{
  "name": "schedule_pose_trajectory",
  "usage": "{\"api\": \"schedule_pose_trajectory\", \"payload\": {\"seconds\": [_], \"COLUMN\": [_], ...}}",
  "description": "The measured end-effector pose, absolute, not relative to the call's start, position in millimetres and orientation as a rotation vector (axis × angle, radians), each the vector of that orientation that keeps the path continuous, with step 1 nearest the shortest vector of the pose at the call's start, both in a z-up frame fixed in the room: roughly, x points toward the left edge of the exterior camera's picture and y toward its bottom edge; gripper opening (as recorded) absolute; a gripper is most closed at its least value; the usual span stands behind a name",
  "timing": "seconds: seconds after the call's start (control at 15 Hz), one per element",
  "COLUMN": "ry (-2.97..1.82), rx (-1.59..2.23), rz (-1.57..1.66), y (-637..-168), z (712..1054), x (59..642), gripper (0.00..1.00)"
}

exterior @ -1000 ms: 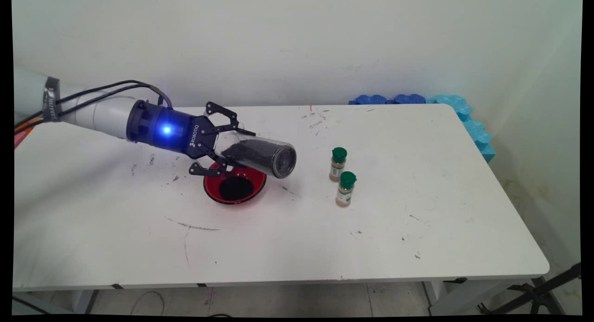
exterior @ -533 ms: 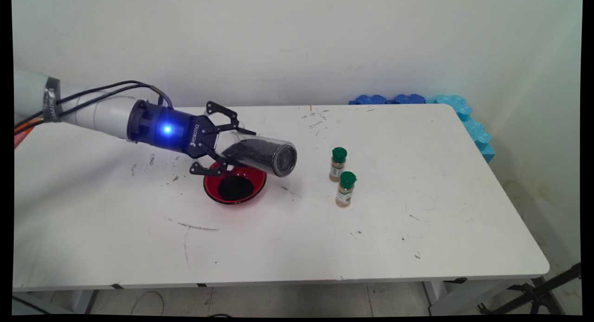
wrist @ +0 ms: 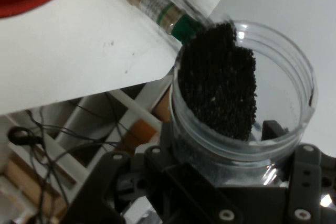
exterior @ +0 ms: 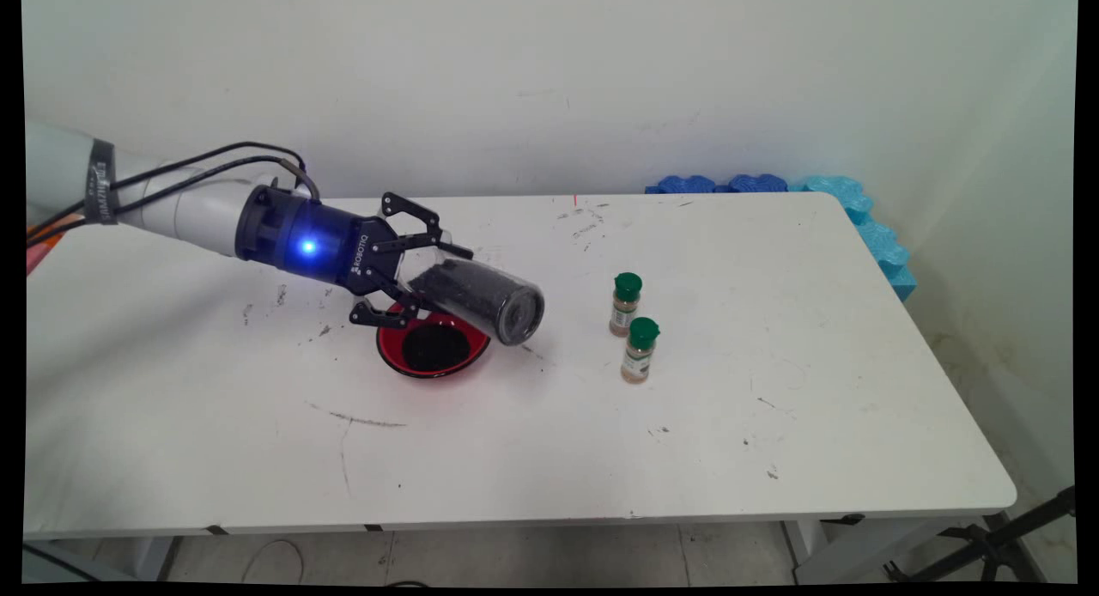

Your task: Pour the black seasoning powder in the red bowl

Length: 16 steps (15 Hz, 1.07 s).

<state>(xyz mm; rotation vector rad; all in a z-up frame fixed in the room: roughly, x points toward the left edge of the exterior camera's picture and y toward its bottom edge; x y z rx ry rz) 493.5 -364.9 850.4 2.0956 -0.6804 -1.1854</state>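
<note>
You have a white table (exterior: 532,424) set against the wall, its top scuffed with dark marks and smears, most of them left of centre and near the far edge. A red bowl (exterior: 391,355) sits on it left of centre, with a dark granular heap in its middle. To the right of the bowl, well apart from it, two small spice jars (exterior: 635,328) with green caps stand upright, one just behind the other. Blue foam pieces (exterior: 846,199) line the table's far right corner and right edge.
</note>
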Motion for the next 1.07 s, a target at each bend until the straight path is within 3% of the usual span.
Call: {"api": "schedule_pose_trajectory", "payload": {"seconds": [1.07], "ry": [-1.232], "rx": [1.8], "rz": [-0.847], "y": [-381.4], "z": [866.1], "x": [492.9], "gripper": [0.0]}}
